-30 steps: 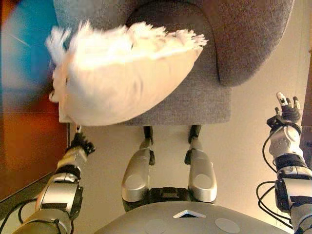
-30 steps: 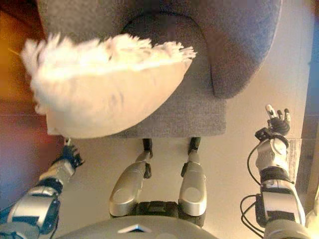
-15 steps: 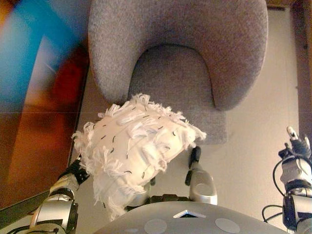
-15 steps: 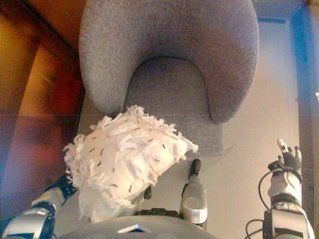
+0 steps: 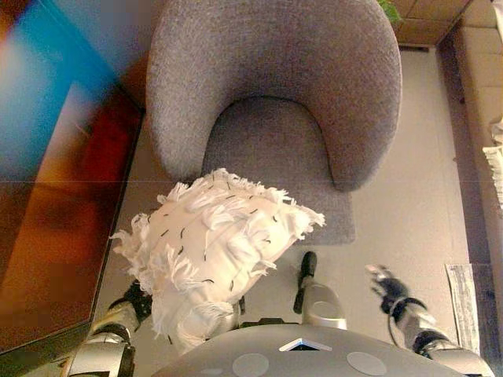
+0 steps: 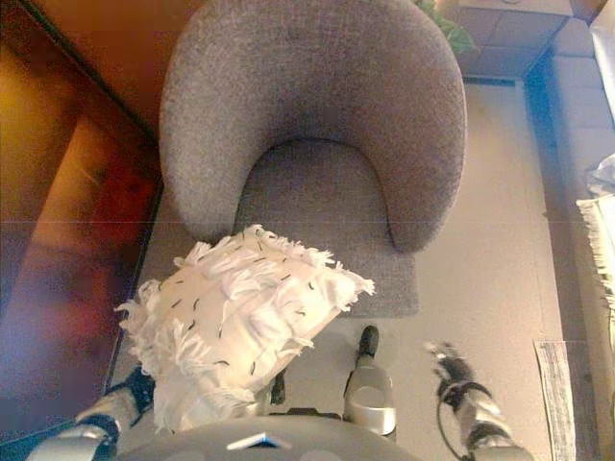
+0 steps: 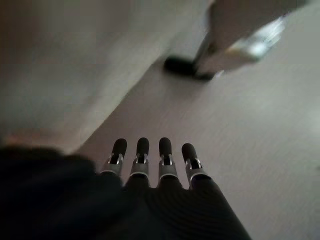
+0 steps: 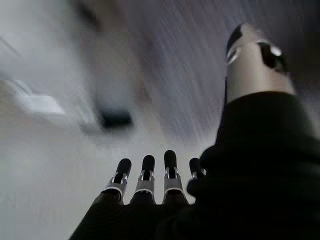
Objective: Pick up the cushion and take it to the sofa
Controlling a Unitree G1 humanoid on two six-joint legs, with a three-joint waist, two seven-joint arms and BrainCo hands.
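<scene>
I see the fringed white cushion (image 5: 216,255) up on my left hand (image 7: 150,165), fingers straight and gripping nothing, just before the grey armchair (image 5: 275,86) seat's front edge, while my right hand (image 8: 160,180) hangs empty, fingers straight.

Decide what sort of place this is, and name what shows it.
Probably a living room or lounge: a grey upholstered armchair on a pale floor, a white fringed cushion carried on the left hand, and a plant's leaves behind.
</scene>
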